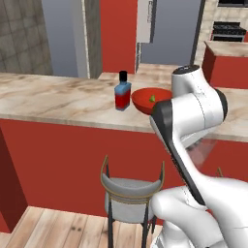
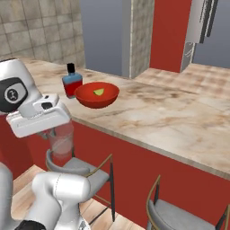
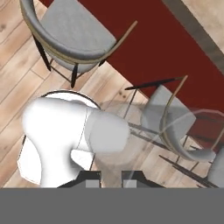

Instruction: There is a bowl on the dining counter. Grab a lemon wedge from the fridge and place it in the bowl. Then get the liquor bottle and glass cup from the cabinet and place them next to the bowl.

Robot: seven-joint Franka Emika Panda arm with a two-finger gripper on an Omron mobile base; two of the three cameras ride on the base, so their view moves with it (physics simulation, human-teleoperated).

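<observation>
Lemon wedge (image 2: 99, 92) in red bowl (image 2: 90, 99)

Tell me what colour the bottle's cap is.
Black, above a blue shoulder on the bottle; clearest in the left base view.

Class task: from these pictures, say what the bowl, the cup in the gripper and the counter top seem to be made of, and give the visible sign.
Bowl: glossy red, likely ceramic or plastic; smooth sheen.
Cup: clear glass, since the chair shows through it.
Counter top: polished marble-like stone, with beige-brown veining.

bowl (image 2: 96, 95): we see glossy red, centre frame
lemon wedge (image 2: 99, 92): yellow-green
liquor bottle (image 1: 122, 91): red body, blue shoulder, black cap
dining counter (image 1: 58, 99): beige-brown marbled top, red front
</observation>
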